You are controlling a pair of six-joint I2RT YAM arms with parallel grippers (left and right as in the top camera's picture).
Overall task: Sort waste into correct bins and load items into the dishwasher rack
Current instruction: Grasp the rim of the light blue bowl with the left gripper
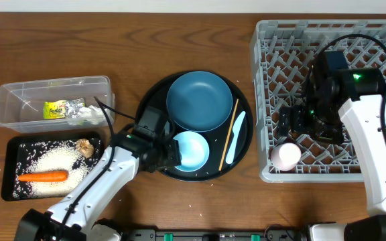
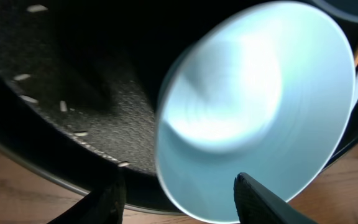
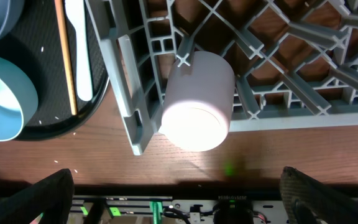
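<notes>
The light-blue cup [image 1: 191, 150] stands on the round black tray beside the dark-blue plate [image 1: 200, 100], the chopstick [image 1: 228, 134] and the pale-blue utensil [image 1: 236, 136]. My left gripper [image 1: 169, 152] is open at the cup's left rim; in the left wrist view its fingers [image 2: 180, 180] straddle the rim of the cup [image 2: 253, 99]. The pale-pink cup [image 1: 287, 155] lies in the front-left corner of the dishwasher rack [image 1: 263, 80]. My right gripper [image 1: 293, 120] is open and empty above it [image 3: 178, 174]. The wrist view shows the pink cup [image 3: 197, 106]. The white bowl is out of view.
The clear tub [image 1: 9, 100] holds the snack wrapper [image 1: 57, 109] and the tissue [image 1: 86, 114]. The shallow black tray [image 1: 9, 191] holds rice [image 1: 59, 161], the carrot [image 1: 43, 177] and the garlic bulb. A few rice grains [image 2: 27, 78] lie on the round tray [image 1: 243, 157].
</notes>
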